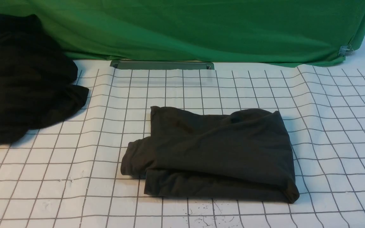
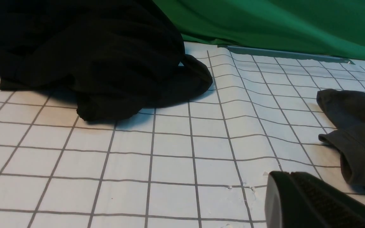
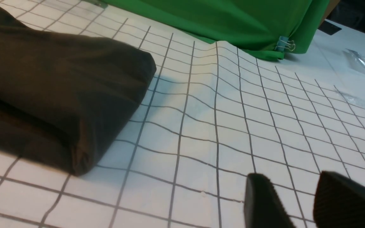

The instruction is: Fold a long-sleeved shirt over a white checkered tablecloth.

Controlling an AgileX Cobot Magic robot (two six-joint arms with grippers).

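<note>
The long-sleeved shirt (image 1: 214,152) lies folded into a thick, roughly rectangular bundle near the middle of the white checkered tablecloth (image 1: 334,126), a rolled sleeve end bulging out at its left side. Its charcoal knit looks soft and matte, with rounded fold edges and shallow diagonal creases across the top layer.

Neither arm touches it. The left gripper (image 2: 315,202) hangs low over the cloth to the shirt's left, well apart from the bundle; both dark ribbed fingers show in its wrist view and a dark corner of it in the front view, jaws pressed together and holding nothing. The right gripper (image 3: 299,202) hovers low over bare cloth to the shirt's right, its two black textured fingers (image 3: 261,199) standing partly apart with the grid showing between them, empty.

The tablecloth is a white sheet with a thin dark-grey grid, rippled in gentle waves, with dark specks near the front edge. A blacker heap of cloth (image 1: 24,79) sits crumpled at the far left. Behind, a plain green cloth (image 1: 201,28) drapes in broad folds, pinned by a binder clip (image 3: 283,44) at its right corner
</note>
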